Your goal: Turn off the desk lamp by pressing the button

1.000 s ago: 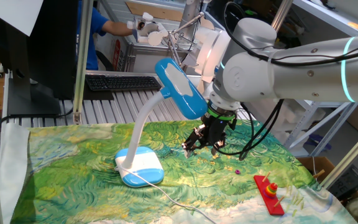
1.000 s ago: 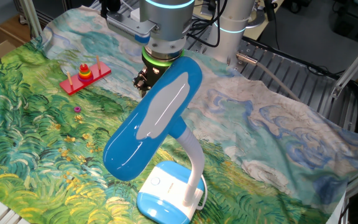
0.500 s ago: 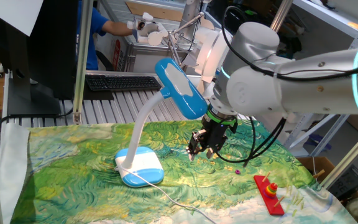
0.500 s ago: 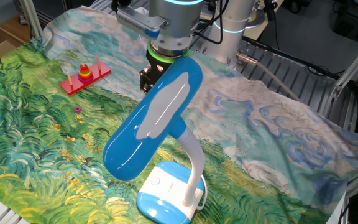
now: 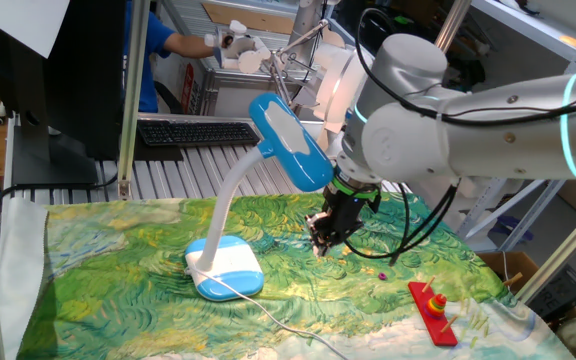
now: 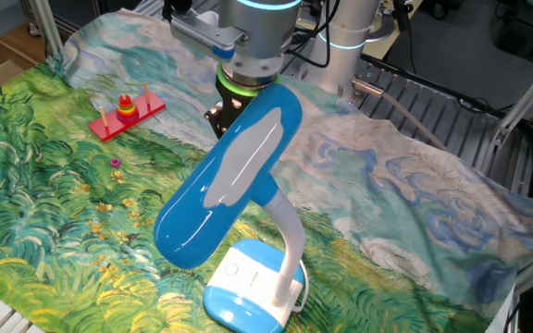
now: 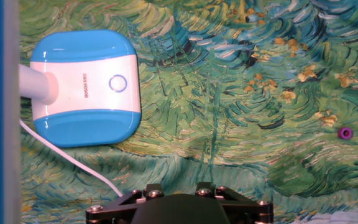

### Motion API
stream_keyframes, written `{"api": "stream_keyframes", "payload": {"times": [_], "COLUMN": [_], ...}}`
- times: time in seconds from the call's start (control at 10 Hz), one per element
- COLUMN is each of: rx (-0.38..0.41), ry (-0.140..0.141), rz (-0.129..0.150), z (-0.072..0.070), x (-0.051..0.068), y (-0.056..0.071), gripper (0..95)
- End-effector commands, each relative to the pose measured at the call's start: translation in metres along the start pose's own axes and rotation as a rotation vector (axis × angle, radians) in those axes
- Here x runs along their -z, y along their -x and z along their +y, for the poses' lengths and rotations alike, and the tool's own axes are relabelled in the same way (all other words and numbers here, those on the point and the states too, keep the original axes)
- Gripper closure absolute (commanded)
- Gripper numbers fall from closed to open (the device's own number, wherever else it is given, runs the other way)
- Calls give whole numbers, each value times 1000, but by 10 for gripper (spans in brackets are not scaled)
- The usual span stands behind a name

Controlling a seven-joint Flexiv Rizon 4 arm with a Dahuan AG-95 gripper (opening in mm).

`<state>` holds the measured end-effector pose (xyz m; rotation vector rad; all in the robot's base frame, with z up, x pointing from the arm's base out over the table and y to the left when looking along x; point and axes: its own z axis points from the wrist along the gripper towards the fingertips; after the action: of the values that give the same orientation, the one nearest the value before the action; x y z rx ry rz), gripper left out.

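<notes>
The light-blue and white plastic desk lamp (image 5: pixel 253 195) stands mid-worktop on the painted cloth, its small round button (image 7: pixel 117 83) untouched on the white base plate. Beyond it the black two-finger gripper (image 5: pixel 323 237) has lowered slightly and partly closed; its grip cannot be told.

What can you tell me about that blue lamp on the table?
The lamp looks like glossy plastic, light blue and white. Its flat, rounded base sits on the painted cloth, with a white top plate carrying a small ring-shaped button and some tiny lettering. A curved white neck rises from one end of the base to an oblong blue head with a pale panel, tilted on a slant. A white cord trails off the base. The end effector hangs beside it, not touching.
</notes>
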<state>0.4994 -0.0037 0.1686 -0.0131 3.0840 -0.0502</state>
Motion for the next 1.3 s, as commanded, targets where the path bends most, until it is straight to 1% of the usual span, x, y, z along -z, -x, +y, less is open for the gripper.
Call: {"api": "stream_keyframes", "payload": {"times": [0.1,0.4,0.5,0.6,0.7,0.8,0.9,1.0,1.3], "rx": [18,42,47,52,52,40,34,26,-18], "ry": [2,3,12,21,56,152,174,183,249], "rz": [-3,-13,-18,-22,-23,-16,-13,-12,-12], "z": [-8,-30,-36,-39,-42,-44,-45,-45,-42], "x": [-5,-13,-15,-15,-14,-14,-14,-17,-34], "y": [2,3,4,6,10,15,18,22,27], "gripper": [950,950,950,950,950,950,950,950,950]}}
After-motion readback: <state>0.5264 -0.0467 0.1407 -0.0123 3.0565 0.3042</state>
